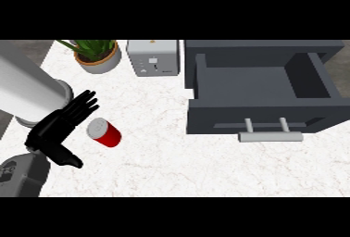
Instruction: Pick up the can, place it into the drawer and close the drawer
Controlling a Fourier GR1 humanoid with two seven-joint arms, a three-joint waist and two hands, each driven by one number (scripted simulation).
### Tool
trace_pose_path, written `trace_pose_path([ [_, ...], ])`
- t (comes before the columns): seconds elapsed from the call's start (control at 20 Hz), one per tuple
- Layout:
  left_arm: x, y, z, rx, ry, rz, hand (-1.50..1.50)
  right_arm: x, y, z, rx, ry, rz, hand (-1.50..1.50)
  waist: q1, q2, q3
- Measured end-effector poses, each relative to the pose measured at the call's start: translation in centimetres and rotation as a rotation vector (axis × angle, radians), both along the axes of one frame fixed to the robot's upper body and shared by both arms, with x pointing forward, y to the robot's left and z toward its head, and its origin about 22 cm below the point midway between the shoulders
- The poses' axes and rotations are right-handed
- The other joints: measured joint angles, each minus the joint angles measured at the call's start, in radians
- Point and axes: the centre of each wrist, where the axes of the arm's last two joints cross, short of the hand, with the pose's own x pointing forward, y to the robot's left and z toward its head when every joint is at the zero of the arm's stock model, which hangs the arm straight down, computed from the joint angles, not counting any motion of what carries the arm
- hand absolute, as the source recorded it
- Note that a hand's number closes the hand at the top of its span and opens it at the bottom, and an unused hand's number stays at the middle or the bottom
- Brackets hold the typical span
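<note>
A red can (104,132) with a silver top stands upright on the white marble counter (171,157), left of the middle. My left hand (56,133) is just to the can's left, open, with straight fingers pointing away from me and the thumb (70,160) sticking out below. It is close to the can, and I cannot tell whether it touches it. The dark grey drawer (263,118) stands pulled open at the right, its inside bare, with a silver handle (270,136) on its front. My right hand does not show.
A white toaster (153,57) stands at the back beside the drawer cabinet. A potted plant (96,56) is at the back left. A dark grey part (17,177) fills the lower left corner.
</note>
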Motion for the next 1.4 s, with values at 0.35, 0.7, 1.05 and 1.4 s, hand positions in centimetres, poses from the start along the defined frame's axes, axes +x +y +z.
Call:
trace_pose_path([
  [0.35, -0.3, 1.2, -3.8, 0.027, 0.023, 0.029, -1.5, 0.2, -0.7, 0.5, -0.003, -0.001, -0.001, -1.5, -0.004, 0.002, 0.0],
  [0.7, -0.3, 2.0, -6.6, 0.052, 0.068, 0.047, -1.5, 0.1, -0.9, 1.1, 0.004, -0.005, 0.01, -1.5, -0.009, 0.003, -0.001],
  [1.05, 0.1, 0.9, -8.2, 0.055, 0.119, 0.055, -1.5, -0.3, -0.6, 1.6, 0.004, -0.01, 0.008, -1.5, -0.011, 0.004, -0.001],
  [1.4, 0.2, -0.3, -9.2, 0.032, 0.14, 0.056, -1.5, -0.5, -0.9, 1.9, 0.003, -0.009, 0.014, -1.5, -0.013, 0.005, -0.001],
])
